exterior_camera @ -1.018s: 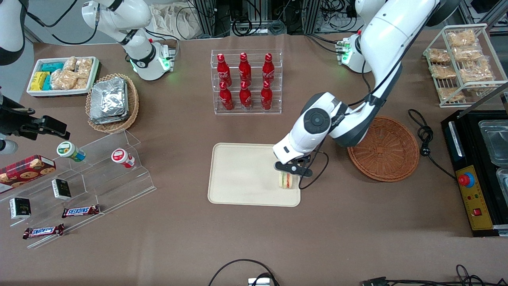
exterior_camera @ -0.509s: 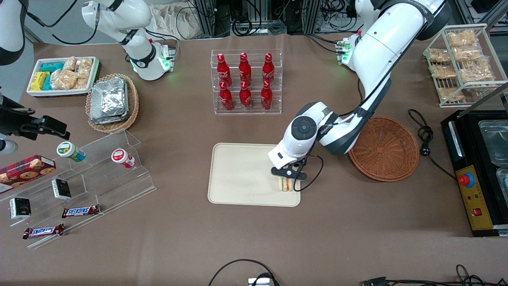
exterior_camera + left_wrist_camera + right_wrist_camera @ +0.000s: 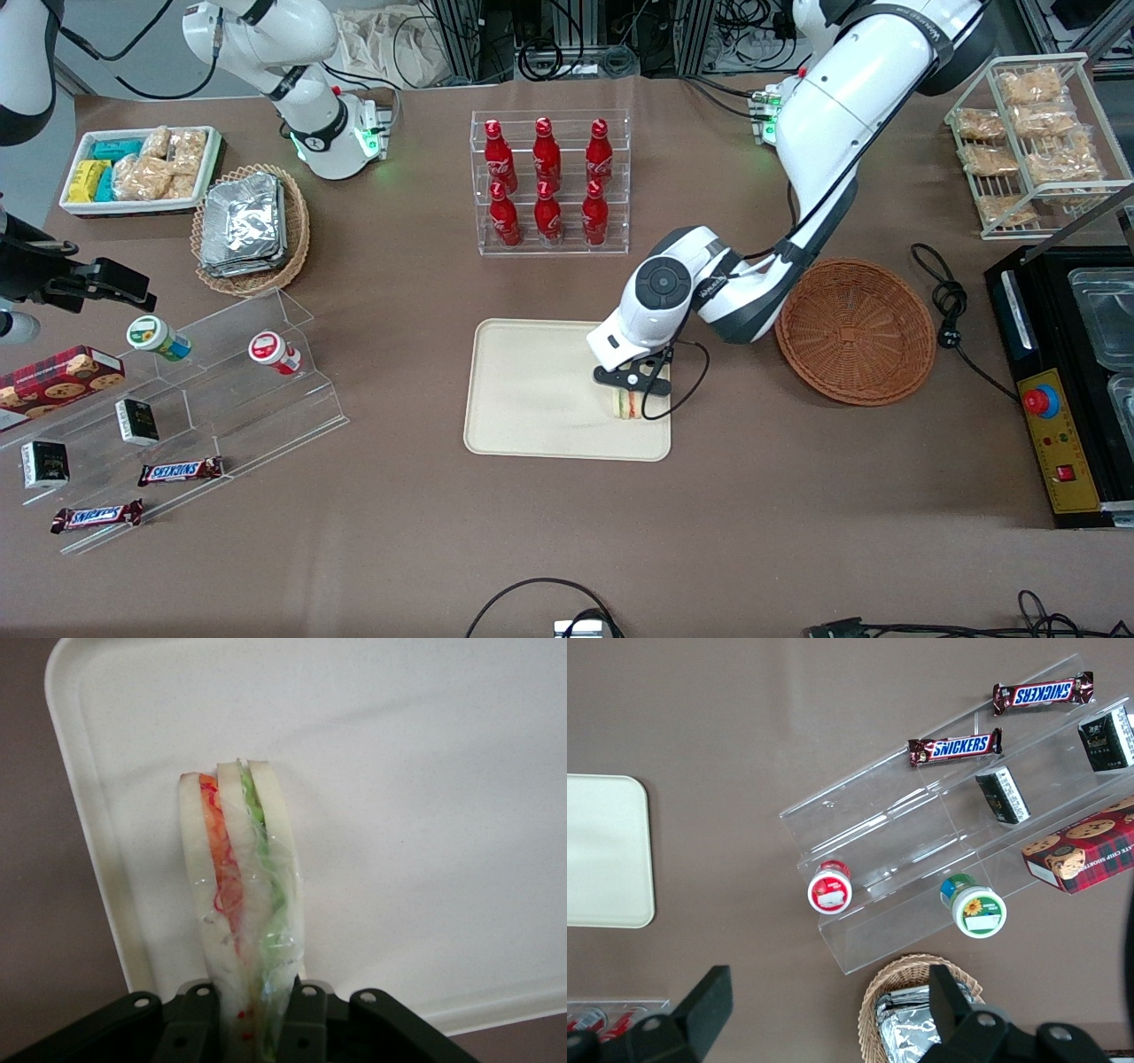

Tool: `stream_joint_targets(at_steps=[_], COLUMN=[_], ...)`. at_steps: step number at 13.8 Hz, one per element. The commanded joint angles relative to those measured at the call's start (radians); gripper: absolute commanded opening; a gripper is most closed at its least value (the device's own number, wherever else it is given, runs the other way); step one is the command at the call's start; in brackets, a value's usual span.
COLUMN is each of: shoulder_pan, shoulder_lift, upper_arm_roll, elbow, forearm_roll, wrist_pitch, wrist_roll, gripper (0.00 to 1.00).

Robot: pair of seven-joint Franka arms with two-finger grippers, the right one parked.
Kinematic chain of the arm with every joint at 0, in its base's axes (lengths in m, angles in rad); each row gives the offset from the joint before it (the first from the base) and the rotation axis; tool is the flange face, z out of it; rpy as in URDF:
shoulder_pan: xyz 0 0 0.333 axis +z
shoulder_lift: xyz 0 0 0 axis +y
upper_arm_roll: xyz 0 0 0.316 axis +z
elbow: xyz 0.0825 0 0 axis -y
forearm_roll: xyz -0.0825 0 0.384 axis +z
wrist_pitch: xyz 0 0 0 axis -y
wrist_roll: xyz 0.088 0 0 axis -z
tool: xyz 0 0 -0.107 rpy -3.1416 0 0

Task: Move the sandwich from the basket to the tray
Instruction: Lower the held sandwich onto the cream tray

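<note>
You look down on a brown-covered table [image 3: 567,532] under even light. Past its edge you see metal racks [image 3: 469,35] and tangled black cables [image 3: 549,58].

Sandwich [image 3: 631,404] on tray [image 3: 532,390], at tray's end toward basket [image 3: 856,330]. Gripper [image 3: 631,383] directly above sandwich, fingers [image 3: 197,1028] clamping it. Basket on tabletop [image 3: 567,532] beside tray, toward working arm's end.

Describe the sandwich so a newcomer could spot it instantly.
Find the cream tray in the middle of the table. Over its corner nearest the reddish-brown basket, the gripper is shut on the sandwich. It is the only white bread wedge, with orange-red and green layers.
</note>
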Motion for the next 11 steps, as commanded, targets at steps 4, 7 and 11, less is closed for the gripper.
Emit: stream_joint_targets(at_steps=[4, 7, 11], shoulder_pan=[-0.012, -0.012, -0.009], shoulder_lift=[0.022, 0.019, -0.01], upper_arm_roll=[0.008, 0.008, 0.008], elbow=[0.038, 0.05, 0.095], forearm_roll=[0.027, 0.028, 0.048], wrist_pitch=[-0.003, -0.008, -0.06], wrist_roll=[-0.025, -0.057, -0.156], gripper=[0.98, 1.0, 1.0])
